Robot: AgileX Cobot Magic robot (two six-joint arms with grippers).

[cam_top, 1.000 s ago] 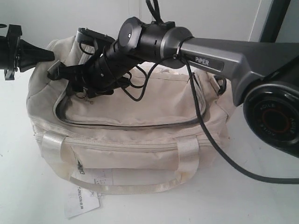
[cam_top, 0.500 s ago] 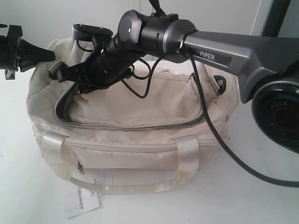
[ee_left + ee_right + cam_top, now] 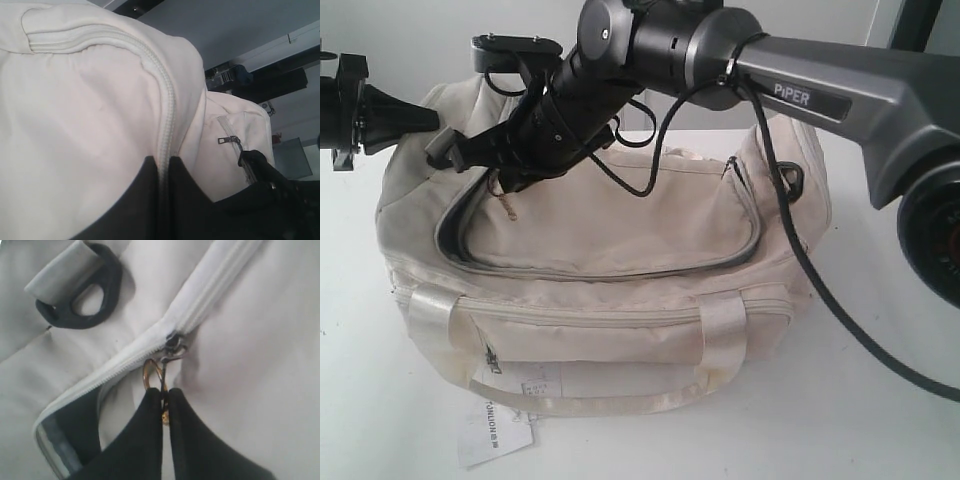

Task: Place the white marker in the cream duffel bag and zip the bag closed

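Status: white marker unseen; cream duffel bag zipper open; right claw pinches zipper pull, left claw clamps bag seam; your zipping remains.

White tabletop, pale grey wall

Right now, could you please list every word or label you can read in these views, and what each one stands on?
"PiPER": on the right arm's grey link.
Dark print on the white paper tag of the cream duffel bag: too blurred to read.
Both wrist views: no text.
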